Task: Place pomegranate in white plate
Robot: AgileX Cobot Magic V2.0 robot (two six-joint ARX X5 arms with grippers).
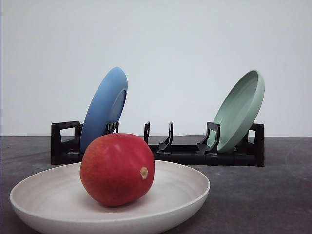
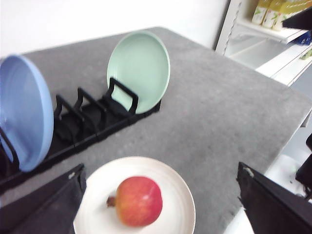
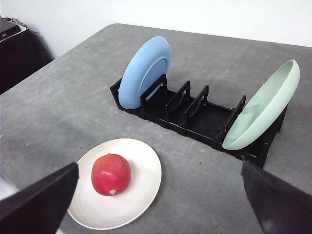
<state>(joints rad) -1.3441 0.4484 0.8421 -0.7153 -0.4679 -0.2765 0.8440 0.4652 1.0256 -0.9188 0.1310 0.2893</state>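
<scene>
Pomegranate (image 1: pixel 117 168), glossy red and roundish with a tan nub, sits inside the shallow matte white plate (image 1: pixel 185 192) on the grey felt-like tabletop (image 3: pixel 73 107). Both hands (image 2: pixel 161 204) (image 3: pixel 161 204) gape wide, empty.

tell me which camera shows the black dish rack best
The right wrist view: the rack shows whole from above, its slots open, the blue plate at one end and the green plate at the other. The front view sees the rack side-on and low, partly behind the pomegranate. The left wrist view cuts off the rack's blue-plate end.
</scene>
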